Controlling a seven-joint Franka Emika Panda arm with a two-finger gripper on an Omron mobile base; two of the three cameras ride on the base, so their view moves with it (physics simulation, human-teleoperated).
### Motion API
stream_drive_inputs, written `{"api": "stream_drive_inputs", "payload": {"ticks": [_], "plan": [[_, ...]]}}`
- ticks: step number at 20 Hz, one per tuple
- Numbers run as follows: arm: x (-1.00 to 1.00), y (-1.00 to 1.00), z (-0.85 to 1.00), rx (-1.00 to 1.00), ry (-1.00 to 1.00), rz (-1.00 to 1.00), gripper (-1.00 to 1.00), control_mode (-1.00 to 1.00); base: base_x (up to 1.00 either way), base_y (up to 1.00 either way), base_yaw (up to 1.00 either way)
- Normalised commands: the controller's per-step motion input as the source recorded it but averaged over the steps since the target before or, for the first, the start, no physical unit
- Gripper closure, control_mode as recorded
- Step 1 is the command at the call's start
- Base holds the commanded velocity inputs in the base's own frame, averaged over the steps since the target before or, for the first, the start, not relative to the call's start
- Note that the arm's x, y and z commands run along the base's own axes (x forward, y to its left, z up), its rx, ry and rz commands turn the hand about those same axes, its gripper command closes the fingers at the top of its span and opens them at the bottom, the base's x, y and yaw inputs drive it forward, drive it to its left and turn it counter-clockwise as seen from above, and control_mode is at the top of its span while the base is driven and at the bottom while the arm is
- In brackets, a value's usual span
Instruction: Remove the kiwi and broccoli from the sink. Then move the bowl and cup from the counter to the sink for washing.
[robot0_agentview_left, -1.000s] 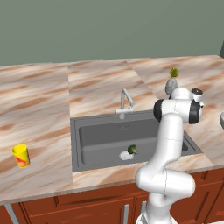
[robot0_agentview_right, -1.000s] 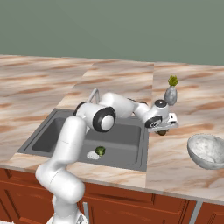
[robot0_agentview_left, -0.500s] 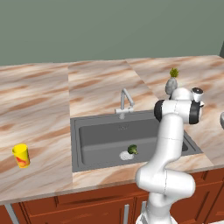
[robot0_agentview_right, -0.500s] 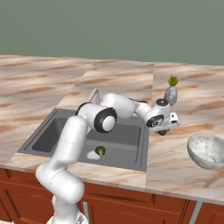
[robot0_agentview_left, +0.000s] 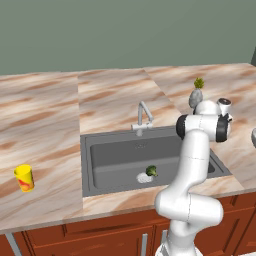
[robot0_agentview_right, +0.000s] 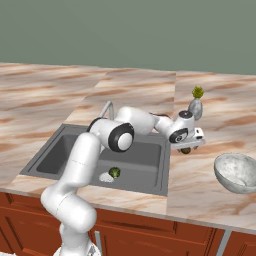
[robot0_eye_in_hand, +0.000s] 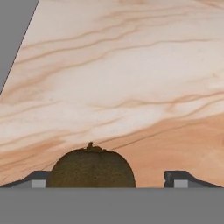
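Plenty to fret about, going big to small.

Starting with the counter (robot0_agentview_right: 200, 182): looking flat and slick, offering nothing to stop a round fruit from rolling.

Moving on to the sink (robot0_agentview_left: 112, 152): sitting just left of the drop spot, with its lip close enough to catch a stray roll and undo the job.

Noting the bowl (robot0_agentview_right: 236, 172) waiting on the counter off to the right of the hand. Probably near enough to get clipped by a wide swing.

Spotting the cup (robot0_agentview_left: 24, 178) way over on the far left of the counter, well apart from everything, so not worrying there.

Seeing the broccoli (robot0_agentview_left: 151, 171) lying on the sink floor beside the drain, waiting its turn.

Getting to the kiwi (robot0_eye_in_hand: 90, 168): resting on the counter just right of the sink, tucked between the fingers (robot0_eye_in_hand: 178, 179), hugging one of them and leaving a clear gap to the other. Reading the fingers as standing wide, not gripping anything.

Guessing at the main risk: lifting away at an angle, dragging that near finger against the kiwi and nudging it toward the sink edge. Suggesting a straight pull up before swinging back for the broccoli.
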Motion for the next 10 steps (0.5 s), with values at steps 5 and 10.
{"api": "stream_drive_inputs", "payload": {"ticks": [5, 10], "plan": [[-0.03, 0.0, 0.04, 0.0, 0.0, 0.0, -1.0, -1.0, 0.0, 0.0, 0.0], [-0.13, 0.0, 0.13, 0.0, 0.0, 0.0, -1.0, -1.0, 0.0, 0.0, 0.0]]}}
